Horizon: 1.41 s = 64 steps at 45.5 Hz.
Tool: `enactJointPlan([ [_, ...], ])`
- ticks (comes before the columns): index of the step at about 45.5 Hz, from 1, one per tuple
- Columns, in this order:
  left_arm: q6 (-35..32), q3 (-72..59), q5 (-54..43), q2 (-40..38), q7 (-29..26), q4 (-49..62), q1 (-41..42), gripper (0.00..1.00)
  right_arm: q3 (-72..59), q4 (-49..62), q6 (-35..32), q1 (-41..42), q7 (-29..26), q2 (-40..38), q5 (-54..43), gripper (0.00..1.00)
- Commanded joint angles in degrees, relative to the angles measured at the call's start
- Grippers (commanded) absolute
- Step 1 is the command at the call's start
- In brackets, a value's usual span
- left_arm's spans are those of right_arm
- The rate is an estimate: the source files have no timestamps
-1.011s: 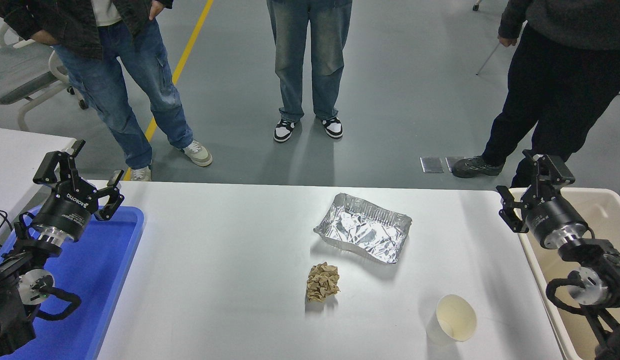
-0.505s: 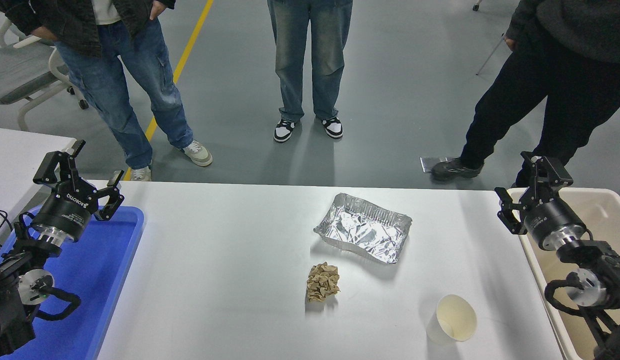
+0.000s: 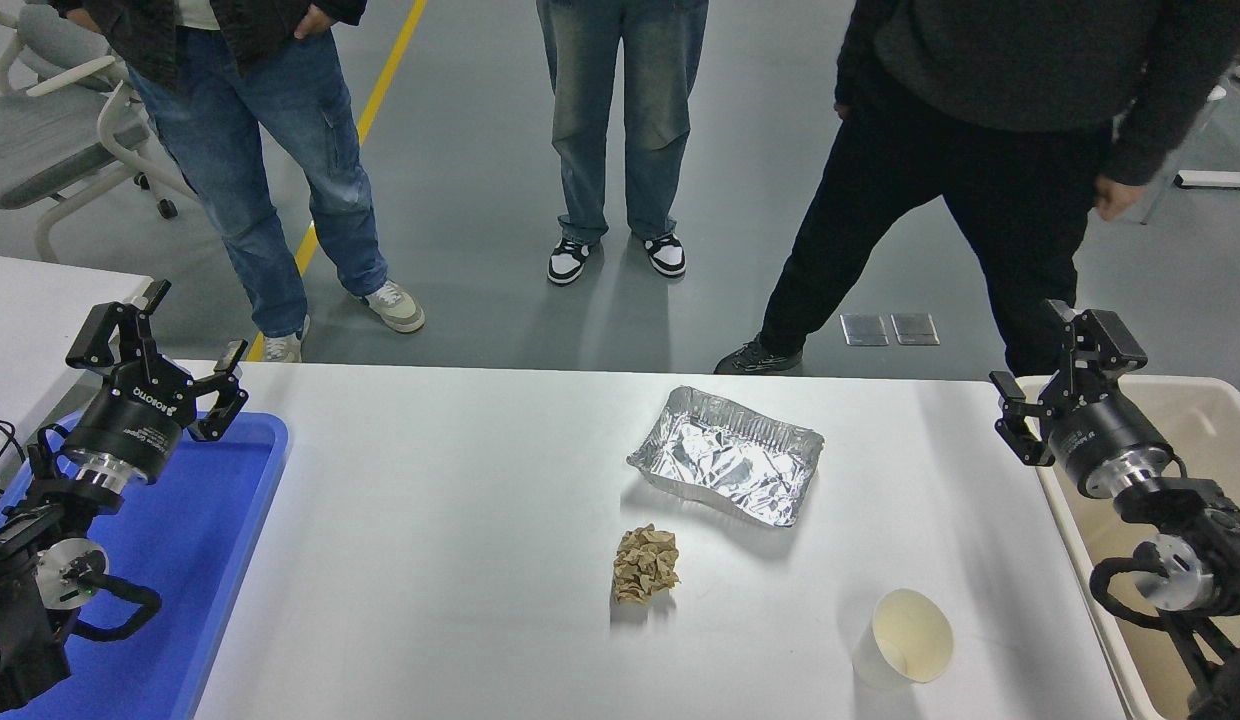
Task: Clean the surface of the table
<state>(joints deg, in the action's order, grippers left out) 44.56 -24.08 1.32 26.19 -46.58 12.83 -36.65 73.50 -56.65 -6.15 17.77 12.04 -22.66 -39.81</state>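
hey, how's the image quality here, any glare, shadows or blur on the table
Head view: sharp throughout, no motion blur; the foil tray shows bright glints; soft shadows lie in front of it, the crumpled brown paper and the paper cup; the table surface looks evenly lit, mildly sheened, brighter beside the blue tray.

On the worktop [image 3: 460, 560] a foil tray [image 3: 726, 456] sits right of centre, toward the far side. A crumpled paper wad [image 3: 644, 564] lies just in front of it. A paper cup [image 3: 910, 637] lies nearer, to their right. A tray [image 3: 210, 540] flanks the worktop's left edge, a bin [image 3: 1215, 420] its right.
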Motion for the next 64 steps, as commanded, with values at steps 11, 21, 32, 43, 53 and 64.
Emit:
enactJointPlan([
  [11, 0.0, 0.0, 0.0, 0.0, 0.0, 0.0, 0.0, 1.00, -0.1, -0.7, -0.4, 0.3, 0.3, -0.6, 0.0, 1.00],
  [21, 0.0, 0.0, 0.0, 0.0, 0.0, 0.0, 0.0, 1.00, -0.2, -1.9, -0.4, 0.4, 1.1, -1.2, 0.0, 1.00],
  [32, 0.0, 0.0, 0.0, 0.0, 0.0, 0.0, 0.0, 1.00, -0.3, -5.3, -1.0, -1.7, 1.1, -2.6, 0.0, 1.00],
  [43, 0.0, 0.0, 0.0, 0.0, 0.0, 0.0, 0.0, 1.00, -2.0, -6.3, -0.1, -1.6, 1.2, -6.1, -0.4, 1.00],
  [53, 0.0, 0.0, 0.0, 0.0, 0.0, 0.0, 0.0, 1.00, -4.8, -7.1, 0.1, -2.0, 1.1, -12.1, -0.3, 1.00],
  [64, 0.0, 0.0, 0.0, 0.0, 0.0, 0.1, 0.0, 1.00, -13.3, -12.7, 2.7, -2.0, 1.1, -22.2, 0.0, 0.99],
])
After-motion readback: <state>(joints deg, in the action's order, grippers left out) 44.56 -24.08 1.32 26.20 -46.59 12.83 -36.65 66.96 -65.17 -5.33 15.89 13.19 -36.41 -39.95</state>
